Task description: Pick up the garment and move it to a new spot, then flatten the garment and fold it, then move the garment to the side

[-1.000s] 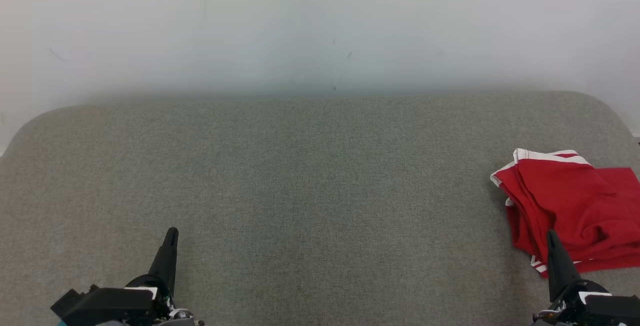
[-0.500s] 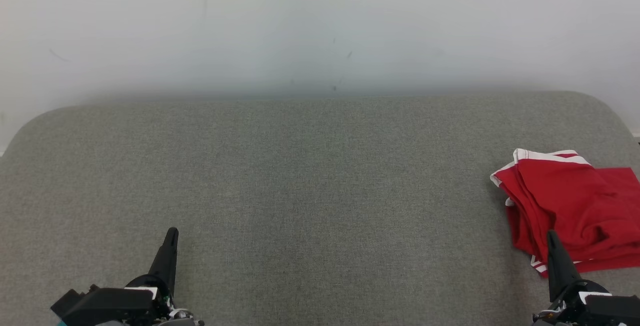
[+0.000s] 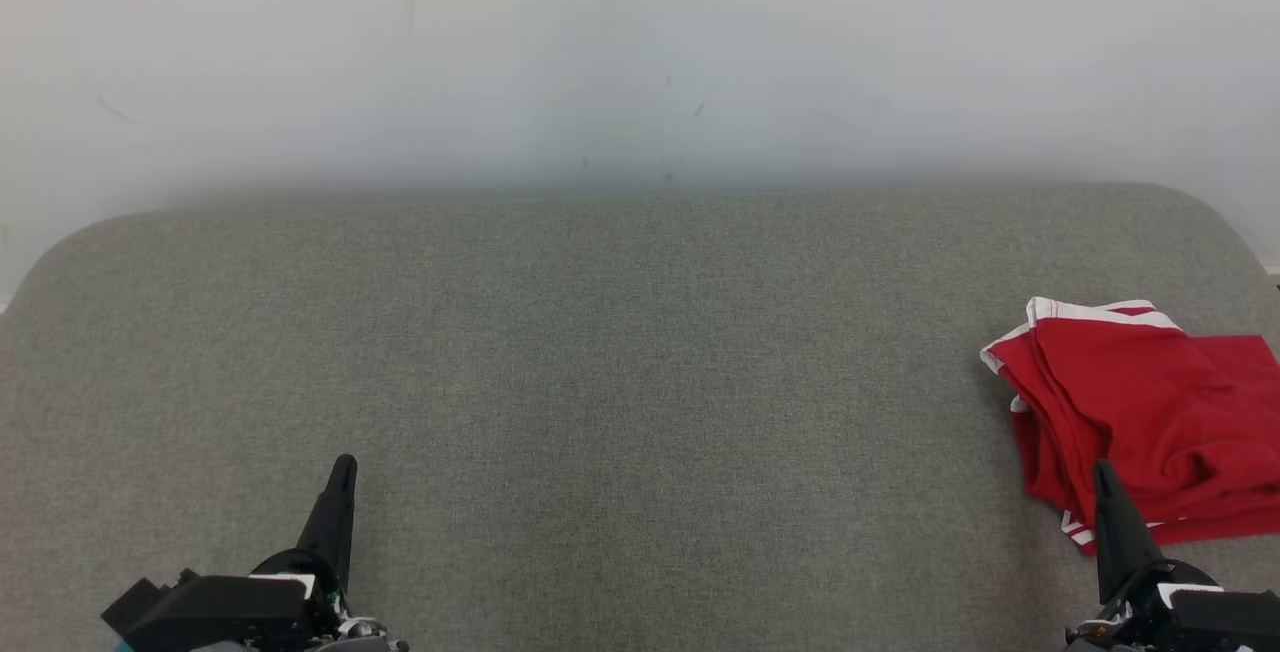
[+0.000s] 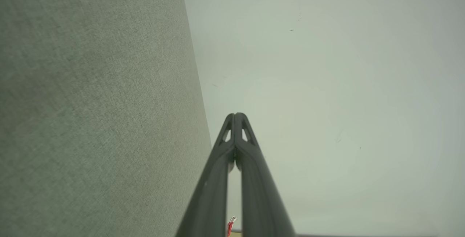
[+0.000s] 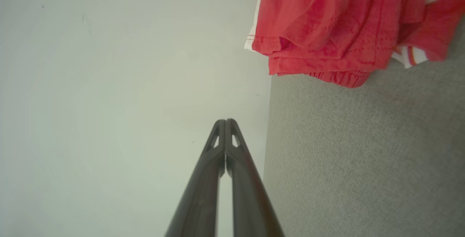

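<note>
Red white-trimmed cloth garment (image 3: 1150,402) lies on grey fabric worktop (image 3: 640,382). Our left gripper (image 3: 343,467) and right gripper (image 3: 1103,477): jaws closed, empty.

Red garment (image 3: 1140,412) with white trim, folded, slightly rumpled, lying at far right of grey surface (image 3: 620,382).

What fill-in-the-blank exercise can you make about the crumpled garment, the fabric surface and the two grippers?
1. The crumpled garment with white trim is mostly ____ in colour.
2. It lies on the grey fabric-covered surface toward the robot's ____ side.
3. The left gripper, with two long dark fingers, is ____, not open.
4. The right gripper holds ____.
Missing words: red; right; shut; nothing.
</note>
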Controlling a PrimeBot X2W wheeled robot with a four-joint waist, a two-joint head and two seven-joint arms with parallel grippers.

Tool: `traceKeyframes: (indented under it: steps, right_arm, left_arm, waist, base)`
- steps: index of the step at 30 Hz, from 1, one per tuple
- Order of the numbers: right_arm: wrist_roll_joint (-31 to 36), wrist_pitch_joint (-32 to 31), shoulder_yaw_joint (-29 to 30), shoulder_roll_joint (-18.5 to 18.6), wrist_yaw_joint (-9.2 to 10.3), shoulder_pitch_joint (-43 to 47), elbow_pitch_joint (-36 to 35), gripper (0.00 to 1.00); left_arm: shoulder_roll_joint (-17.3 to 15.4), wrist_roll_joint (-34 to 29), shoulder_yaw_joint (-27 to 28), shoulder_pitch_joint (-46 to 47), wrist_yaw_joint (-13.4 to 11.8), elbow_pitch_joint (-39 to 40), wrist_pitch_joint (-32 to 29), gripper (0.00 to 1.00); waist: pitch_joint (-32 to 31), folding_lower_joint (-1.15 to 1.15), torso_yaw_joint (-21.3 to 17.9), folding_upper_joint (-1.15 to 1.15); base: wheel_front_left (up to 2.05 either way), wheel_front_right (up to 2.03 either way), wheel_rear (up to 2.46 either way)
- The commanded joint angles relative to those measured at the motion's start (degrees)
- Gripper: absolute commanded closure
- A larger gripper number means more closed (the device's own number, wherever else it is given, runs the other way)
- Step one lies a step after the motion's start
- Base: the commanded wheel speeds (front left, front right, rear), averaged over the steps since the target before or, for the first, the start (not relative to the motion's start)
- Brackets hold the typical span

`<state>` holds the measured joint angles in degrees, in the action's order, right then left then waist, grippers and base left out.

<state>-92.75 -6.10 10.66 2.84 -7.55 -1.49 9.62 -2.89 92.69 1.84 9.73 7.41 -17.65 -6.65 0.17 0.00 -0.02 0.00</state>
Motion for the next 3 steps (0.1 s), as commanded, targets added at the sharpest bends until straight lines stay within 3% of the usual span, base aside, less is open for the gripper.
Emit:
traceKeyframes:
  steps: [1,3]
  right_arm:
    - [-0.1,-0.2,0.1,0.1,0.12,-0.3,-0.2,1.0]
    - [-0.1,-0.2,0.1,0.1,0.12,-0.3,-0.2,1.0]
  left_arm:
    - [0.1,0.3,0.1,0.5,0.1,0.0,-0.1,1.0]
    - [0.1,0.3,0.1,0.5,0.1,0.0,-0.1,1.0]
  waist:
    - [0.0,0.0,0.0,0.0]
    - [0.0,0.0,0.0,0.0]
  base:
    - [0.0,0.0,0.0]
    - [0.0,0.0,0.0]
